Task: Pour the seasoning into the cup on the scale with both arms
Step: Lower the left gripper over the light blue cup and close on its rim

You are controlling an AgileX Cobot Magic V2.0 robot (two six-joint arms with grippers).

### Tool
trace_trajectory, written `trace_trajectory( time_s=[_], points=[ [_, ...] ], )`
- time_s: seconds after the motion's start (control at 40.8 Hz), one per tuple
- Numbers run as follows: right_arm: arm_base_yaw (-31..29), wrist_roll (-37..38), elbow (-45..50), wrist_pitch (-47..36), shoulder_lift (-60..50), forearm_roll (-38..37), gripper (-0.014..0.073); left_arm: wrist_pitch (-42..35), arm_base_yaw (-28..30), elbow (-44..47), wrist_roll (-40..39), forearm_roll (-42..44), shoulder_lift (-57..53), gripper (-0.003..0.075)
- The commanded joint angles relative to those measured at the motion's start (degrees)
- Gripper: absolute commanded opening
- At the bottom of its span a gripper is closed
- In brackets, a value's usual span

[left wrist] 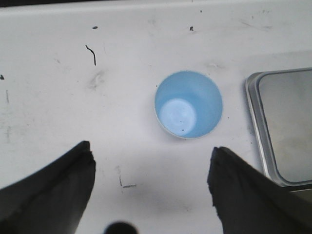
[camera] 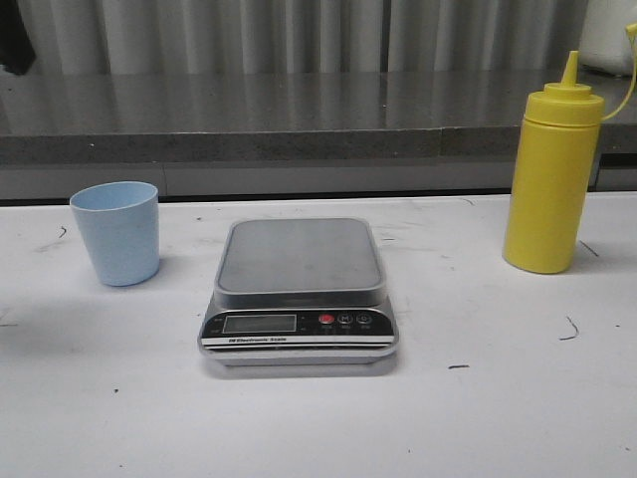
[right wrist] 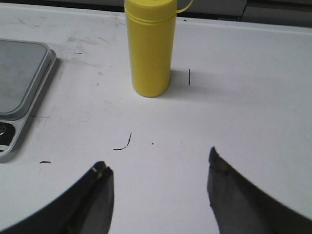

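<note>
A lab-style test bench: scuffed white table (camera: pixel 498 418), grey ledge (camera: pixel 249 129) and corrugated wall panel (camera: pixel 299 35) behind.

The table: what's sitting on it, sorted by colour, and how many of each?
Pale blue: 1, the cup
Yellow: 1, the squeeze bottle
Grey and black: 1, the scale
Total: 3

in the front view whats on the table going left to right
cup → scale → seasoning bottle
</note>
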Motion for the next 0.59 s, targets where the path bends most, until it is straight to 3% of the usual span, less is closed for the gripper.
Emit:
trace_trajectory(
  time_s=[0.0, 0.563],
  points=[
    [-0.13, -0.38, -2.02, -3.22, 0.3, -0.45, 0.0449, -0.49, -0.46, -4.68, 0.05, -0.57, 2.83, 0.0481],
    [-0.13, -0.38, -2.02, -3.17, 0.3, -0.45, 0.0449, 1.8, -0.46, -17.74, 0.05, -0.57, 23.88, 0.0473]
  ],
)
